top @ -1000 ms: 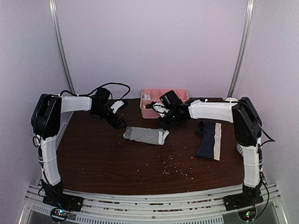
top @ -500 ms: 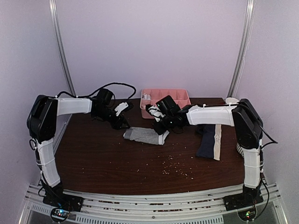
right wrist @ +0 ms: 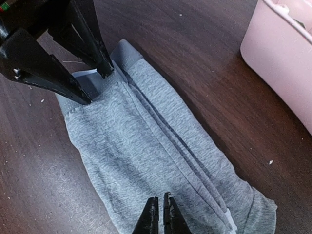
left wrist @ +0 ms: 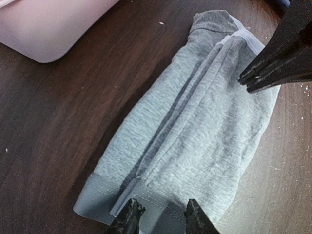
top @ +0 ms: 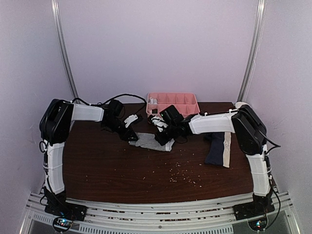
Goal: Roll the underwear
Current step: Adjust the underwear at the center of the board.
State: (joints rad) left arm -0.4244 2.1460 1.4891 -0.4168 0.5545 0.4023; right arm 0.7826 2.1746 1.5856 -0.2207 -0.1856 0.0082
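The grey underwear [top: 148, 141] [left wrist: 195, 131] [right wrist: 146, 146] lies flat at mid table, folded lengthwise into a long strip. At its left, banded end, my left gripper [top: 134, 137] [left wrist: 161, 217] rests its tips on the band, jaws narrowed but still apart with flat cloth between them. Over the opposite end, my right gripper [top: 162, 140] [right wrist: 160, 214] presses down into the cloth, its fingers closed to a thin slit. The navy underwear [top: 217, 146], cream waistband showing, lies untouched at the right.
A pink compartment tray [top: 190, 95] [left wrist: 48, 29] [right wrist: 282, 63] stands just behind the two grippers at the table's back. Small pale crumbs [top: 183, 173] are scattered on the dark wood in front of the grey cloth.
Both arms came down from near the tray onto the two ends of the grey underwear. The left jaws narrowed from wide open and the right jaws closed.
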